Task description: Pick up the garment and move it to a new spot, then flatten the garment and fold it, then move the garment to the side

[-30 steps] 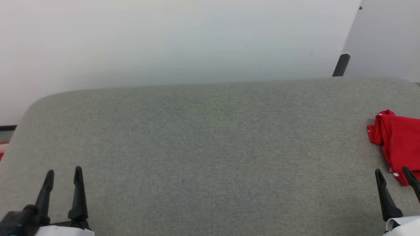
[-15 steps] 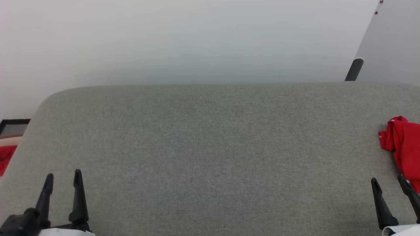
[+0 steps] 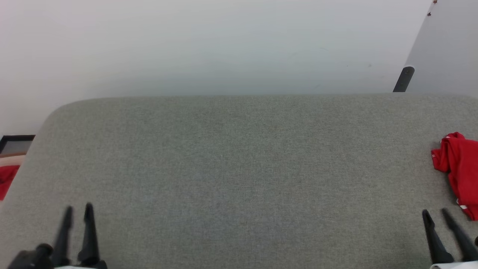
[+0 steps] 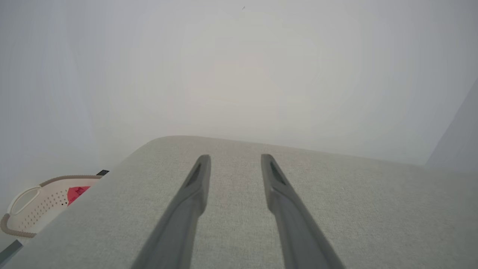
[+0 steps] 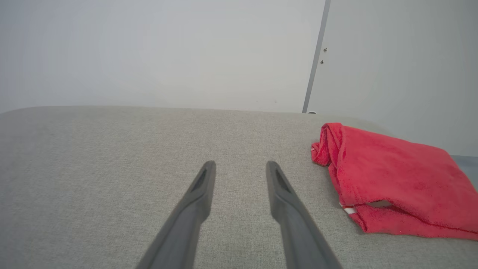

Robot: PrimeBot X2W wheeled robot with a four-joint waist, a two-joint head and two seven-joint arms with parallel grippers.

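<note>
In the head view we see the left hand (image 3: 78, 206) at the lower left and the right hand (image 3: 434, 211) at the lower right. Both are over the near part of the grey cloth-covered counter (image 3: 239, 168), fingers pointing toward the wall (image 3: 209, 45). The garment (image 3: 461, 168) lies bunched at the counter's right end, cut off by the frame edge, beyond the right hand and apart from it. In the left wrist view the left hand (image 4: 235, 157) is released, its two fingers standing apart with bare counter between them. A white perforated basket (image 4: 26, 213) holding a red scrap (image 4: 76, 192) sits beyond the counter's left end. In the right wrist view the right hand (image 5: 241, 163) is likewise released, fingers apart over bare counter. The garment (image 5: 392, 175) lies folded over itself to their right, clear of both fingers, with a bit of white trim at its near edge.
</note>
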